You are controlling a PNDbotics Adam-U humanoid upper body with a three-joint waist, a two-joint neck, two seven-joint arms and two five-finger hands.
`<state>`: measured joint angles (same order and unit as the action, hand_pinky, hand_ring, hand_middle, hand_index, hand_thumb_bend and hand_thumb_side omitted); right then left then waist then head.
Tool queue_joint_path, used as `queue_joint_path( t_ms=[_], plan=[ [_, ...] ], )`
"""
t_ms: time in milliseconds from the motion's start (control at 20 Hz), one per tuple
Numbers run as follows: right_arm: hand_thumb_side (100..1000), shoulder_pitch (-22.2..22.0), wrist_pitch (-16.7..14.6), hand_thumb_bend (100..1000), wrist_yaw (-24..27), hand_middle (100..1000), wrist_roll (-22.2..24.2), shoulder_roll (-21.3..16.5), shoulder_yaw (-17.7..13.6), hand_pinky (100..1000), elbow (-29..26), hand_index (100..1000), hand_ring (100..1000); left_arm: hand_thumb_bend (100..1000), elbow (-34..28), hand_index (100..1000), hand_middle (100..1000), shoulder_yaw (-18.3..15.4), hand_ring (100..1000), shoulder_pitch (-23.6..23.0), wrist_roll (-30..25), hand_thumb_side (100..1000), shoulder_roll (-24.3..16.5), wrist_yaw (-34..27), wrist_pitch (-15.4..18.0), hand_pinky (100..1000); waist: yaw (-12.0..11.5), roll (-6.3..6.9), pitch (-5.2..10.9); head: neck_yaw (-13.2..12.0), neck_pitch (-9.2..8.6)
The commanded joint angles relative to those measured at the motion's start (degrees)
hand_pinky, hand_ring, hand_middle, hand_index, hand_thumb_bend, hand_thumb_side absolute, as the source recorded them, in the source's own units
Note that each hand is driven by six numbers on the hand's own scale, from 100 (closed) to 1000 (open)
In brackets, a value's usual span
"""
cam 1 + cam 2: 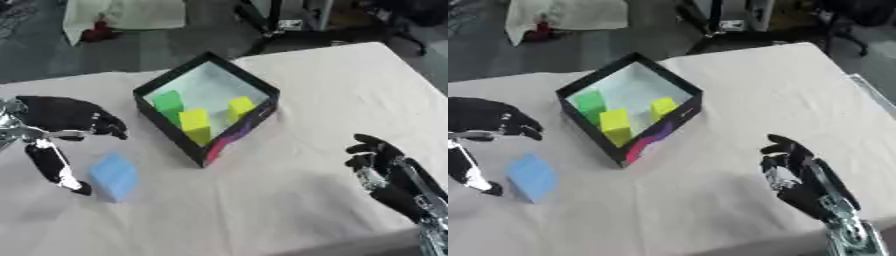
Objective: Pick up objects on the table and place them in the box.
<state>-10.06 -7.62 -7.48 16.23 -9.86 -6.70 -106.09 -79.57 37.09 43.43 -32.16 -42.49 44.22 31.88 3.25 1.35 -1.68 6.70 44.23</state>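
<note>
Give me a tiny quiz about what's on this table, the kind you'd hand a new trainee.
1. True or false: the blue block already lies inside the black box.
2. How many blocks sit in the box? A) one B) three C) five
3. Fill in: the hand nearest the blue block is the robot's ____ hand.

Key
1. False: it lies on the white tablecloth, outside the box, beside the left hand.
2. B: a green block and two yellow blocks.
3. Left; the right hand rests near the lower right, holding nothing.
</note>
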Motion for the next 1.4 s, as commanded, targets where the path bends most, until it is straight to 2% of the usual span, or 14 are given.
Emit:
queue_joint_path(
  t_ms=[50,200,450,550,900,1100,1300,1400],
  plan=[
    [409,0.5,-0.1,100,0.0,697,0.1,-1.1,-0.2,826,-0.6,892,662,592,0.7,944,904,-0.6,972,0.5,-6.7,602,0.0,2.2,9.8,1000,0.2,0.35,1.15,0.1,-0.11],
    [409,0.6,-0.1,100,0.0,697,0.1,-1.1,-0.2,826,-0.6,892,662,569,1.7,941,909,-0.2,1000,0.0,-5.2,630,0.7,4.2,10.7,1000,0.2,0.32,1.08,0.0,-0.11],
    [409,0.5,-0.1,100,0.1,697,0.2,-1.1,-0.1,826,-0.6,892,662,554,3.0,945,916,-0.1,1000,-0.6,-4.5,609,1.6,7.1,11.6,1000,0.2,0.27,1.04,-0.3,-0.11],
    [409,0.6,-0.1,100,0.1,697,0.2,-1.1,-0.1,826,-0.6,892,662,515,3.7,943,910,0.0,1000,-0.7,-5.1,537,2.0,7.3,11.9,1000,0.2,0.25,1.04,-0.3,-0.11],
    [409,0.5,-0.1,100,0.2,697,0.3,-1.1,-0.1,826,-0.6,892,662,468,4.5,929,894,0.1,1000,-0.3,-9.2,451,3.3,6.6,12.3,1000,0.2,0.19,1.07,-0.4,-0.11],
    [410,0.5,-0.1,100,0.2,697,0.3,-1.1,-0.1,826,-0.6,892,662,402,4.7,821,775,0.0,974,-0.3,-11.0,373,3.9,5.4,11.7,1000,0.2,0.13,1.12,-0.5,-0.11],
    [411,0.6,-0.1,100,0.3,697,0.3,-1.0,0.0,826,-0.6,892,662,360,4.9,764,714,-0.2,947,-0.5,-11.9,325,4.3,3.7,10.6,1000,0.2,0.12,1.15,-0.5,-0.11],
    [411,0.6,-0.1,100,0.3,697,0.3,-1.0,0.0,826,-0.6,892,662,301,4.9,721,661,-0.3,922,-0.6,-12.1,307,4.4,2.9,10.0,1000,0.2,0.13,1.16,-0.5,-0.11]
  ],
)
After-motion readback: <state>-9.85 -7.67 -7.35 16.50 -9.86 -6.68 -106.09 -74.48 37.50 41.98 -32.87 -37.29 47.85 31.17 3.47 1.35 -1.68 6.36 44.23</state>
